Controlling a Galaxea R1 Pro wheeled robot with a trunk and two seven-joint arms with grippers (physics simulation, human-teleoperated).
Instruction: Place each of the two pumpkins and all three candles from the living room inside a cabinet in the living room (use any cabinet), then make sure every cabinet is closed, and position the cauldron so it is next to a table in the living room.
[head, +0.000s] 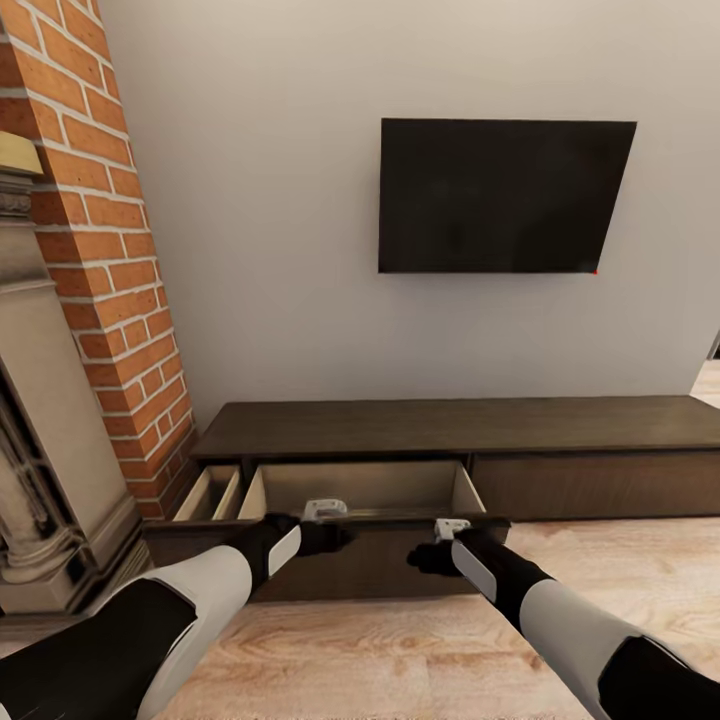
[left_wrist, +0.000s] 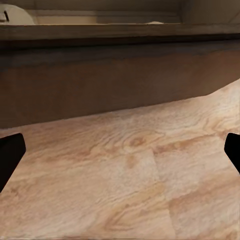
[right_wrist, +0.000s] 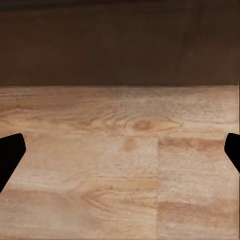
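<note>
While both white-and-black arms reach forward over the pale wood-plank floor (head: 400, 650), the long, low, dark brown wooden cabinet (head: 470, 425) stands against the grey wall with one wide drawer pulled out at its left end. The wide drawer (head: 365, 490) shows a pale inside with pale rounded things partly visible in it; a narrower compartment of the same drawer (head: 212, 492) is next to the red brick chimney column (head: 110, 250). The left claw (head: 325, 512) sits at the wide drawer's front edge, and the right claw (head: 450, 528) sits at the same edge further right; whether either touches the wood cannot be told. Both wrist views show dark fingertips (left_wrist: 10, 155) (right_wrist: 10, 155) at opposite sides with floor between, so both claws are spread wide and hold nothing. A black flat screen (head: 505, 195) hangs on the wall above the cabinet.
</note>
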